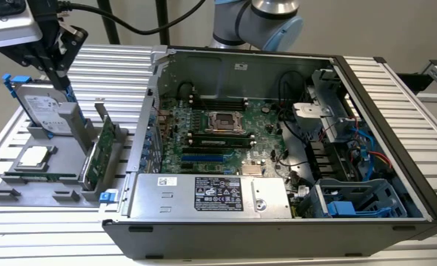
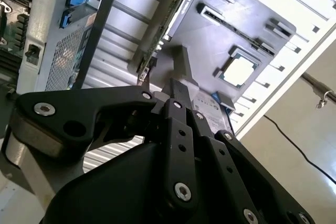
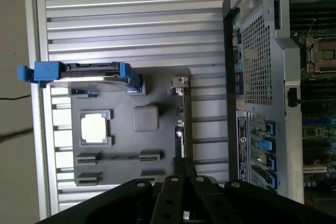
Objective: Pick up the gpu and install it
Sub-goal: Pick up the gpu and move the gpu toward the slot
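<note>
At the exterior view's left the gripper (image 1: 61, 77) hangs with its fingers pinched together on nothing, just above the blue-railed hard drive (image 1: 45, 111). Next over, the gpu (image 1: 98, 149) stands on edge in the grey holder (image 1: 67, 152), apart from the fingers. Rightward sits the open computer case (image 1: 226, 66).

Exterior high; wrist views over tray (image 3: 121, 144)

Printed labels, none legible

In the exterior view, a black-and-white label (image 1: 218, 194) and a small white sticker (image 1: 159, 180) sit on the power supply (image 1: 148, 204) at lower middle. A pale label (image 1: 47, 113) faces the hard drive (image 1: 28, 94) at upper left. No word or number can be made out.
</note>
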